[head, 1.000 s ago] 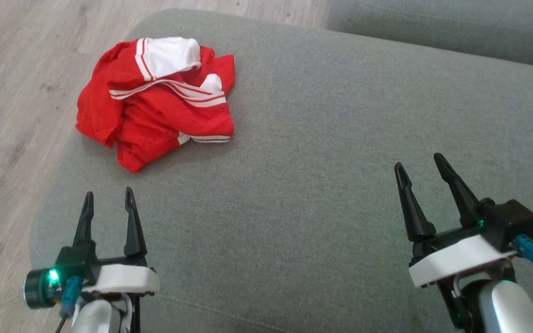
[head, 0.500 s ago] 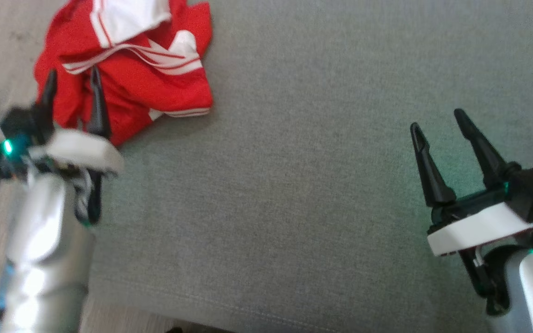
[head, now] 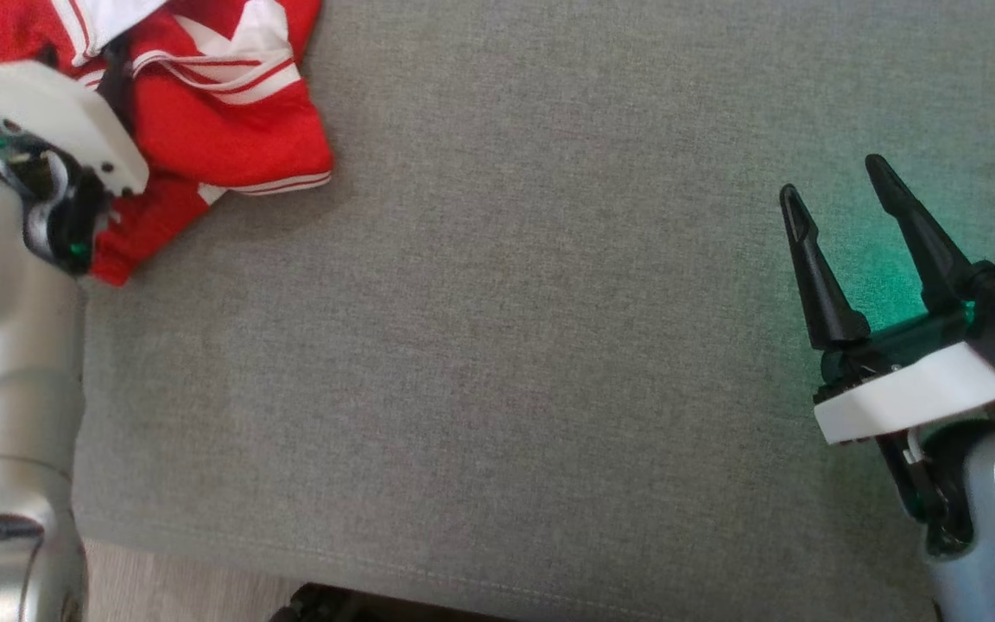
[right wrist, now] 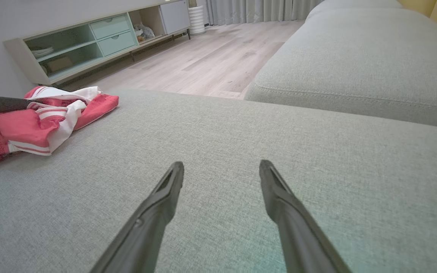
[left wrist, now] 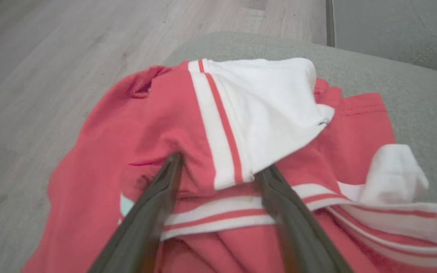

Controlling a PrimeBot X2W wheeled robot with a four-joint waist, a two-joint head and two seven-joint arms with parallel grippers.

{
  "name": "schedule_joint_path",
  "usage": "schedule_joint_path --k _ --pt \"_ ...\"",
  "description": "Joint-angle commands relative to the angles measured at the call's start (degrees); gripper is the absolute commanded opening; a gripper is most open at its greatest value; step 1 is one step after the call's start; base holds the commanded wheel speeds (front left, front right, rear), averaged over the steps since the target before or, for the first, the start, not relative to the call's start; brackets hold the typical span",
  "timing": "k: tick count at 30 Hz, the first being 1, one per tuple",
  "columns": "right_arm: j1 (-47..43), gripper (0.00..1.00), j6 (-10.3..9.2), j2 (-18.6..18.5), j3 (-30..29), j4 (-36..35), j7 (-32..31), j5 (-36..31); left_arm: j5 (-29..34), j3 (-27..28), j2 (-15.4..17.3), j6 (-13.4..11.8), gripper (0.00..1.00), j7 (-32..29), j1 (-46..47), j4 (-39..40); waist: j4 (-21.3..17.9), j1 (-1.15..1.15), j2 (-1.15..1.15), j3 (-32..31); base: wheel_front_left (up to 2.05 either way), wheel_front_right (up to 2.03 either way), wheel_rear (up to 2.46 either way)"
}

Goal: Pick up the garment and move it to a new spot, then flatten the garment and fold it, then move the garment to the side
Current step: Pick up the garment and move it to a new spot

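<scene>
Crumpled red-and-white striped fabric garment unlifted on grey fabric cushion. L gripper fingers spread over it, no grasp; R gripper spread, empty. Move/flatten/fold pending.

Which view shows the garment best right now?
The left wrist view: the garment lies crumpled and nearly whole, close up, the open left pincer at its folds. The head view crops the garment at the top left, behind the left arm. The right wrist view shows the garment small and edge-on.
</scene>
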State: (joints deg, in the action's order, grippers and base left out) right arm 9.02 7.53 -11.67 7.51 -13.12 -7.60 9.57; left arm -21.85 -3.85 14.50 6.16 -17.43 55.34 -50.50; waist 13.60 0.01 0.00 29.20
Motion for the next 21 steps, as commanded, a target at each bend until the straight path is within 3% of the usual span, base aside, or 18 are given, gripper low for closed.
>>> schedule_joint_path --k 1,2,10,21 --pt "1.37 1.0 -0.04 -0.78 1.38 -2.36 -0.34 0.49 -0.93 0.72 3.71 0.59 0.37 -1.74 2.67 0.27 -0.27 -0.01 0.0 0.75 0.0 0.0 0.0" --pt "1.48 1.0 -0.04 -0.86 1.38 -2.35 -0.38 0.6 -1.18 0.5 3.81 0.71 0.0 -2.13 3.27 -0.18 -0.33 -0.01 0.0 0.94 0.0 0.0 0.0" --pt "1.41 1.0 -0.04 -0.62 0.81 -1.5 0.3 1.35 0.95 -1.26 5.99 0.56 0.0 5.42 5.37 0.0 -0.67 -0.01 0.0 -0.42 0.0 0.0 0.0" --pt "-1.73 1.0 -0.04 2.54 -0.5 0.61 2.76 0.62 3.72 -0.99 7.88 -3.64 0.0 21.74 2.06 10.07 -1.05 -0.01 0.0 -10.77 0.0 0.0 0.0"
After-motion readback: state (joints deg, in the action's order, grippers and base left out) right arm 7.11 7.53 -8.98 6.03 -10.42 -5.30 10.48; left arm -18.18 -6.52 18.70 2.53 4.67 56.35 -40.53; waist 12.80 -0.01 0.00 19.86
